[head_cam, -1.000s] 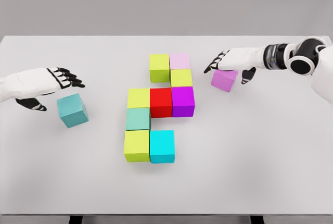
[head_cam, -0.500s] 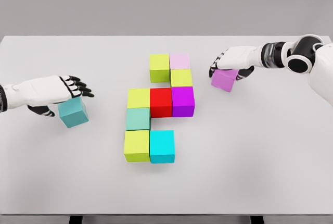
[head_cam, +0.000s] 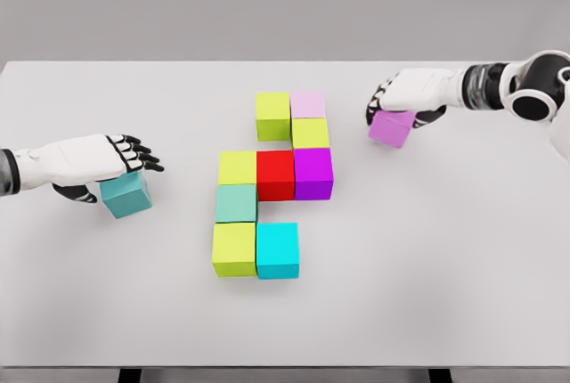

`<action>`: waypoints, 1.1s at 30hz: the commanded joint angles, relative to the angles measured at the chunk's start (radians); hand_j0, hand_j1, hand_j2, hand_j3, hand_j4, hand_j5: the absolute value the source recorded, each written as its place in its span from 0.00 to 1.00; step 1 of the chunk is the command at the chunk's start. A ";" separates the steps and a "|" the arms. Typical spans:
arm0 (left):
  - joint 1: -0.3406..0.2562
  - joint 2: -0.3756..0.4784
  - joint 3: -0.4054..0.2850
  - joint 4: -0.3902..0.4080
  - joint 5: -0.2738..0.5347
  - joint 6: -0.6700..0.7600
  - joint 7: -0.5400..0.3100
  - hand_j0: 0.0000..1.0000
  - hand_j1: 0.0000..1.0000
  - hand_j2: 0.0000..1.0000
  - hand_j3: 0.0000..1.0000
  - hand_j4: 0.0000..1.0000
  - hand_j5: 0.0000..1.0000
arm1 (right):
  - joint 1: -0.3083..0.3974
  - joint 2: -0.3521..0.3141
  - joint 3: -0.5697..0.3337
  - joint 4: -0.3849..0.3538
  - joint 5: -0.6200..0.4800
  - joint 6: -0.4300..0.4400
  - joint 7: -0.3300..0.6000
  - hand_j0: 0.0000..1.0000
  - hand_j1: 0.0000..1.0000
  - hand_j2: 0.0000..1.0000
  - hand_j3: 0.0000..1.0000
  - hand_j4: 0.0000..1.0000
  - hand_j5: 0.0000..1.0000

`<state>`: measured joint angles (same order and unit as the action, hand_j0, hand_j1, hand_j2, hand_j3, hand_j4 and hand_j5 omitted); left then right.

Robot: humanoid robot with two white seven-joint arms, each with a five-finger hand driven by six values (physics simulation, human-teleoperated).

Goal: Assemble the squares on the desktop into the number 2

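Several coloured cubes form a cluster mid-table: a lime cube (head_cam: 272, 116) and a pale pink cube (head_cam: 308, 104) at the top, a red cube (head_cam: 275, 175) and a purple cube (head_cam: 313, 173) in the middle, a cyan cube (head_cam: 277, 249) at the bottom right. My right hand (head_cam: 393, 112) is shut on a violet cube (head_cam: 392, 129), held tilted to the right of the cluster. My left hand (head_cam: 120, 172) lies over a teal cube (head_cam: 126, 197) at the left, fingers stretched out flat, thumb at the left side of the cube.
The white table (head_cam: 427, 267) runs from edge to edge of the view, with its front edge near the bottom. A sea-green cube (head_cam: 235, 203) and two yellow-green cubes (head_cam: 234, 248) make up the cluster's left column.
My right hand closed on the violet cube and shifted it slightly up and to the right. My left hand came down and forward until it covered the top of the teal cube.
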<state>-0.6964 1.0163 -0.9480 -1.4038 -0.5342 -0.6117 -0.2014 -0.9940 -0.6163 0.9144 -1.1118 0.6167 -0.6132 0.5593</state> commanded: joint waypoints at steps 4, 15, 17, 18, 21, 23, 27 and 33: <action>-0.003 -0.010 0.002 -0.001 0.005 0.001 0.000 0.91 0.91 0.91 0.91 0.91 0.91 | 0.012 -0.043 -0.022 -0.036 -0.008 0.002 -0.001 0.64 0.64 0.64 0.64 0.64 0.64; 0.002 -0.015 0.003 -0.001 -0.036 0.001 0.000 0.60 0.60 0.60 0.60 0.60 0.60 | 0.098 -0.221 -0.092 -0.325 -0.014 0.002 -0.002 0.64 0.64 0.64 0.64 0.64 0.64; 0.000 -0.015 0.005 0.000 -0.035 0.001 0.000 0.60 0.60 0.60 0.60 0.60 0.60 | 0.114 -0.249 -0.092 -0.373 -0.014 0.002 -0.002 0.64 0.64 0.64 0.64 0.64 0.64; -0.003 -0.015 0.006 0.002 -0.035 0.001 0.000 0.61 0.61 0.61 0.61 0.61 0.61 | 0.123 -0.264 -0.091 -0.399 -0.015 0.002 -0.004 0.64 0.64 0.64 0.64 0.64 0.64; -0.009 -0.013 0.009 0.002 -0.033 0.001 0.000 0.61 0.61 0.61 0.61 0.61 0.61 | 0.155 -0.301 -0.088 -0.468 -0.014 0.002 -0.004 0.64 0.64 0.64 0.64 0.64 0.64; -0.017 -0.015 0.011 0.003 -0.033 0.001 0.000 0.61 0.61 0.61 0.61 0.61 0.61 | 0.172 -0.338 -0.084 -0.520 -0.015 0.002 -0.007 0.64 0.64 0.64 0.64 0.64 0.64; -0.032 -0.018 0.012 0.022 -0.033 0.001 0.000 0.61 0.61 0.61 0.61 0.61 0.61 | 0.209 -0.390 -0.084 -0.605 -0.045 0.002 -0.006 0.64 0.64 0.64 0.64 0.64 0.64; -0.063 -0.065 0.012 0.091 -0.033 0.001 0.000 0.62 0.62 0.62 0.62 0.62 0.62 | 0.249 -0.405 -0.084 -0.654 -0.058 0.002 -0.007 0.64 0.64 0.64 0.64 0.64 0.64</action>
<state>-0.7639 0.9700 -0.9369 -1.3372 -0.5727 -0.6118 -0.2010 -0.7425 -1.0114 0.8309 -1.7477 0.5680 -0.6132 0.5535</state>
